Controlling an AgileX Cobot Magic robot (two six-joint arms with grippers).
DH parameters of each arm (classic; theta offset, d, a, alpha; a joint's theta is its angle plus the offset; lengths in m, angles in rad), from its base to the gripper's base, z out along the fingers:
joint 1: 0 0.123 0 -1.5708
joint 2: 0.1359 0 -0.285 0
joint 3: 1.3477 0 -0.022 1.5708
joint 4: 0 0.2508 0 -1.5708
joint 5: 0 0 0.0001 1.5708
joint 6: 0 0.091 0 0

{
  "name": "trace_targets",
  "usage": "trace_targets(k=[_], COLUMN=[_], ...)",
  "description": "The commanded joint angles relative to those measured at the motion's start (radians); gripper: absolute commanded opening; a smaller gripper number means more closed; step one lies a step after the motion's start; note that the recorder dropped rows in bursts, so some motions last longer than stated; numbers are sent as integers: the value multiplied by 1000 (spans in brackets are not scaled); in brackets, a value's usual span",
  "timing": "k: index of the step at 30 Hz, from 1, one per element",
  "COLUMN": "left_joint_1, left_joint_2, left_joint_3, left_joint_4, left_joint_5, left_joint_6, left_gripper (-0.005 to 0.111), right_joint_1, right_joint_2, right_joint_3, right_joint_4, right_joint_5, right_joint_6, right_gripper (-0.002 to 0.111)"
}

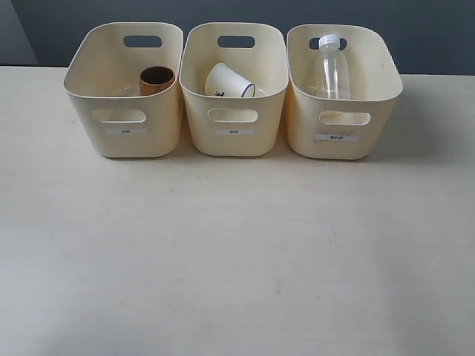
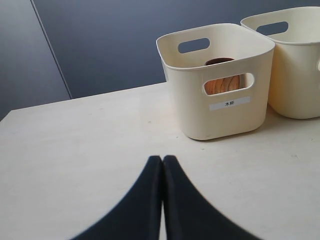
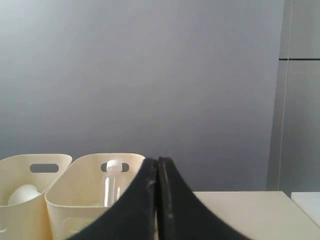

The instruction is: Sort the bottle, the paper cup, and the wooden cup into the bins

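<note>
Three cream-yellow bins stand in a row at the back of the table. The wooden cup [image 1: 156, 80] stands upright in the left bin [image 1: 96, 74]. The paper cup [image 1: 226, 81] lies tilted in the middle bin [image 1: 194, 74]. The clear bottle [image 1: 332, 68] stands upright in the right bin [image 1: 378, 81]. Neither gripper shows in the exterior view. My left gripper [image 2: 162, 158] is shut and empty, short of the left bin [image 2: 190, 100], with the wooden cup [image 2: 222, 82] showing through its handle slot. My right gripper [image 3: 157, 160] is shut and empty, with the bottle [image 3: 113, 182] in its bin [image 3: 70, 192] beyond.
The pale table [image 1: 237, 252] stretches wide in front of the bins. A dark grey-blue wall [image 1: 415, 30] runs behind them. In the right wrist view the table's far corner [image 3: 295, 197] ends near a wall panel.
</note>
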Motion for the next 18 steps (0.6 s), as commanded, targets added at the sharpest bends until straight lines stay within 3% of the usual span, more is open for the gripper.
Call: trace_targets(k=[1,8,18], left_joint_1=[-4,-4,-4], left_joint_2=[-5,-5,-5], left_joint_3=[1,1,1], left_joint_4=[-3,-3,-3], left_joint_5=[2,2,2], left_joint_6=[-2,-2,-2], left_gripper=[0,0,0], right_joint_1=[-6,-6,-2], right_joint_2=[-5,-5,-5], right_joint_3=[65,196,229], right_joint_4=[8,8,6], right_joint_5=[-28,-53,-33], right_joint_6=[-50,-60,-73], right_gripper=[-1,-1,-1])
